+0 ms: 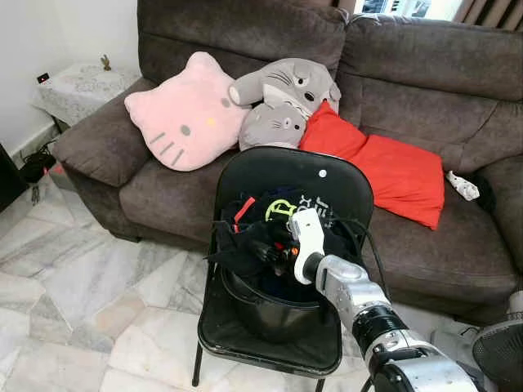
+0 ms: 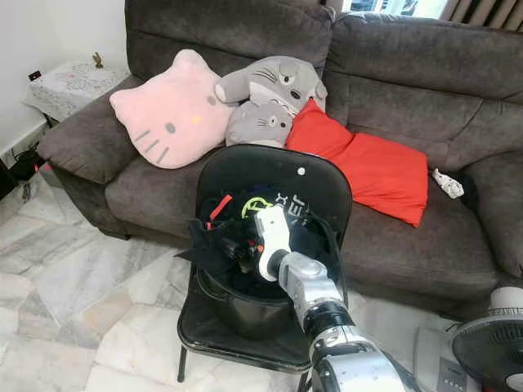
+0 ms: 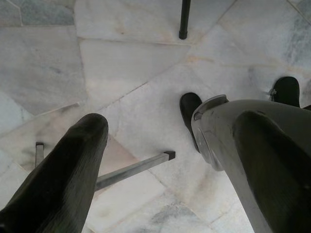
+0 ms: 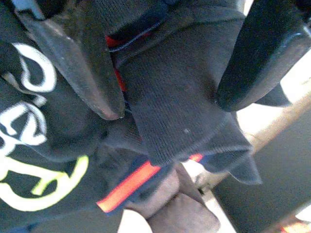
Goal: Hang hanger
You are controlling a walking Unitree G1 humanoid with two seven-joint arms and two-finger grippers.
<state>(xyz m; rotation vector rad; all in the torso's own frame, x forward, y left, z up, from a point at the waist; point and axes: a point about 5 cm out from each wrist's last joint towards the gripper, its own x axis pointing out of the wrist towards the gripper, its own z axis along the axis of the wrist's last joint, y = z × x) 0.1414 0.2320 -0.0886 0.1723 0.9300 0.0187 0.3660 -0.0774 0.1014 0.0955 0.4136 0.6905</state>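
Observation:
A black folding chair [image 1: 270, 167] stands before the sofa and bears a black tub [image 1: 274, 317] heaped with dark clothes [image 1: 249, 237]; one has red trim and yellow-green print. A thin black wire-like edge [image 1: 222, 223] shows at the heap's right side; I cannot tell if it is a hanger. My right gripper [image 1: 274, 250] reaches into the heap from the right. In the right wrist view its fingers [image 4: 92, 73] stand apart, open, with a fold of dark knit cloth [image 4: 175, 97] between them. My left gripper [image 3: 165, 160] hangs open above the marble floor.
A brown sofa [image 1: 425, 73] behind the chair holds a pink cat pillow [image 1: 184, 114], two grey plush toys [image 1: 286, 98] and a red cushion [image 1: 392, 167]. A cloth-covered side table [image 1: 82, 86] stands at the left, a fan [image 1: 498, 351] at the lower right. Marble floor [image 1: 73, 294] lies left of the chair.

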